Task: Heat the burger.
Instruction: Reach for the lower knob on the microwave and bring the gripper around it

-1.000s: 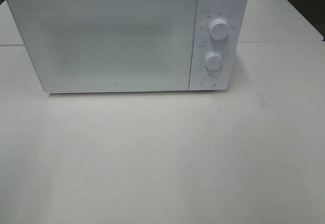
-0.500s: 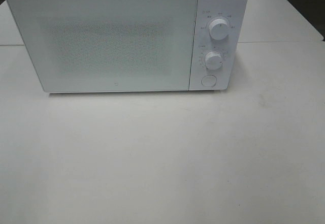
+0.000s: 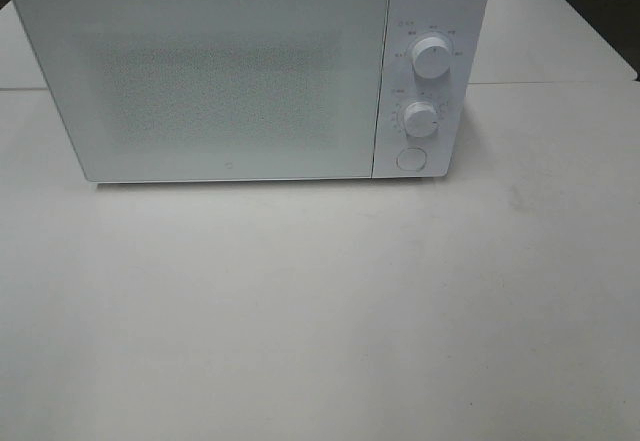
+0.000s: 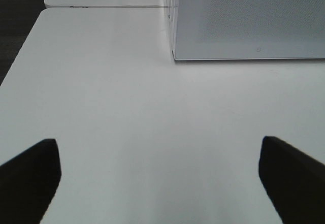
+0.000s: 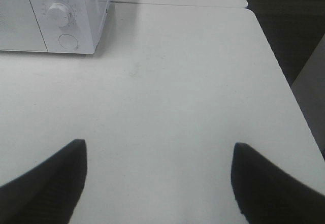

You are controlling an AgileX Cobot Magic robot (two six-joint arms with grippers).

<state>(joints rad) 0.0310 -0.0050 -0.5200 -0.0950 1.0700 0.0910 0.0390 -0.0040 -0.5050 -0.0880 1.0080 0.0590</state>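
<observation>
Nowhere in the three views does the burger show, so I cannot tell where it lies. The microwave (image 3: 230, 81) stands at the far side of the white table (image 3: 320, 311) with its door (image 3: 200, 81) shut, and the frosted panel lets nothing inside be seen. On the strip to the right of the door sit an upper knob (image 3: 432, 57), a lower knob (image 3: 421, 118) and a round button (image 3: 410, 159) beneath them.

In front of the oven the tabletop runs bare to the near edge. A seam behind the oven marks a second table butted against the first. Dark floor begins past the table's outer edge on each arm's side.

Neither arm reaches into the high view. Each wrist camera looks low across the table toward the oven: the left sees the door's lower corner, the right sees the control strip. The left gripper (image 4: 158, 148) hangs above the table with its dark fingers (image 4: 30, 178) spread wide, grasping nothing. The right gripper (image 5: 158, 148) is likewise spread, fingers (image 5: 45, 183) well apart and released, with only bare table between them.
</observation>
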